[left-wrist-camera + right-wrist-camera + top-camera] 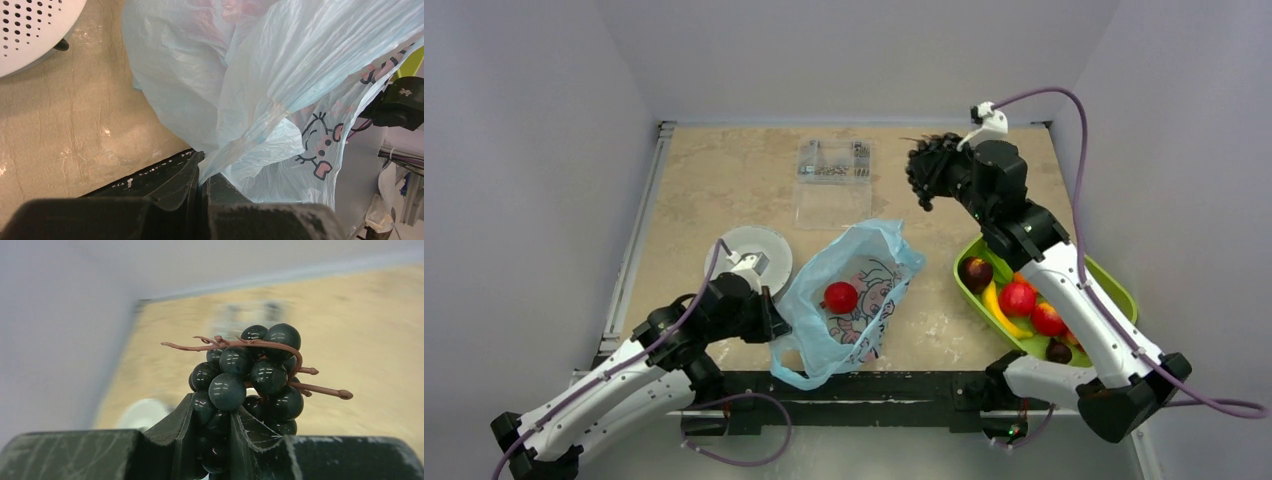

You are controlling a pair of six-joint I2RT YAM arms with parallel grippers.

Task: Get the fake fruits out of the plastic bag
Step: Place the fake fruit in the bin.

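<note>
The light-blue plastic bag (854,290) with a cartoon print lies open at the table's front middle, a red apple (841,297) inside it. My left gripper (774,318) is shut on the bag's left edge; in the left wrist view the jaws (202,172) pinch a fold of the bag (260,75). My right gripper (932,172) is held high over the back right, shut on a bunch of dark grapes (250,375) with a brown stem. The grapes (927,165) also show in the top view.
A lime-green tray (1119,285) at the right holds red apples, a banana and dark plums. A white perforated disc (754,248) lies left of the bag. A clear plastic box (832,180) stands at the back middle.
</note>
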